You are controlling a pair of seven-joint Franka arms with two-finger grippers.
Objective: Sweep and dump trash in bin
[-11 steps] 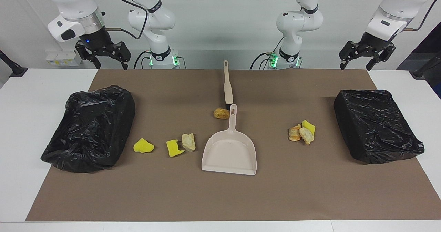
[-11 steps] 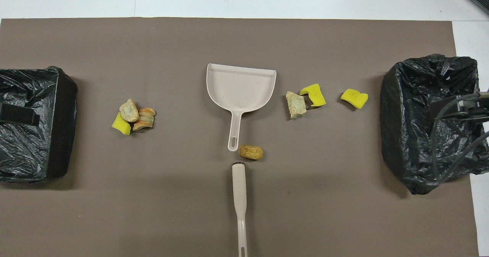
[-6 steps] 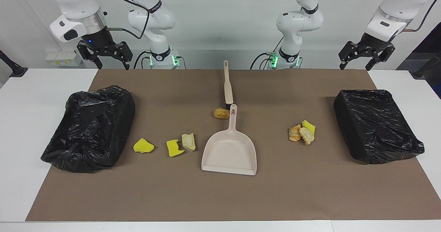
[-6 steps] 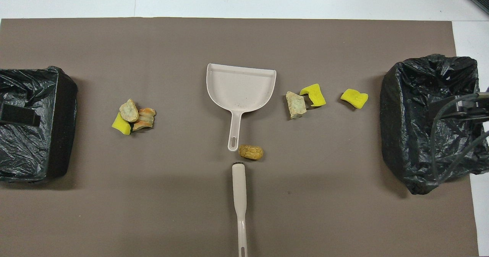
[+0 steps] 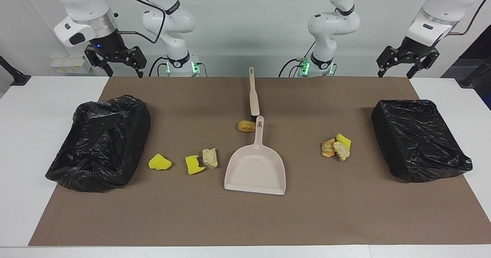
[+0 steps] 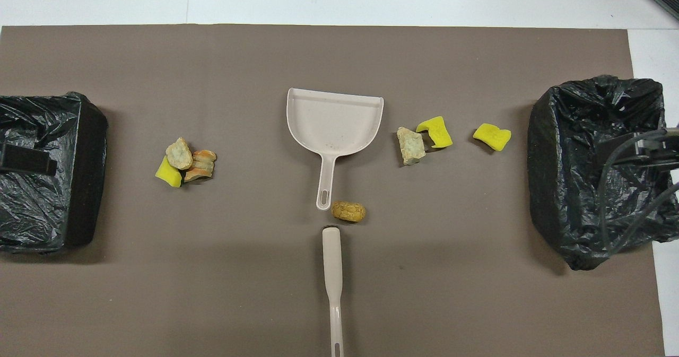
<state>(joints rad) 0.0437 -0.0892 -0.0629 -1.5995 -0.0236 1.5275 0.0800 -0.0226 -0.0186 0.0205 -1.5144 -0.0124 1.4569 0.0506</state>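
The middle of the desk (image 5: 23,143) is crowded: the dustpan (image 5: 256,168) lies there, the brush (image 5: 253,96) just nearer to the robots, and a brown lump (image 5: 246,126) touches the dustpan handle. Two black bins (image 5: 100,141) (image 5: 419,138) close both ends. Trash lumps (image 5: 201,160) (image 5: 336,147) lie between dustpan and bins. The strip of mat (image 5: 245,219) farthest from the robots is bare.

Dustpan (image 5: 256,170) mid-mat, brush (image 5: 253,94) nearer robots, trash (image 5: 246,126) between, bins (image 5: 100,142) at both ends
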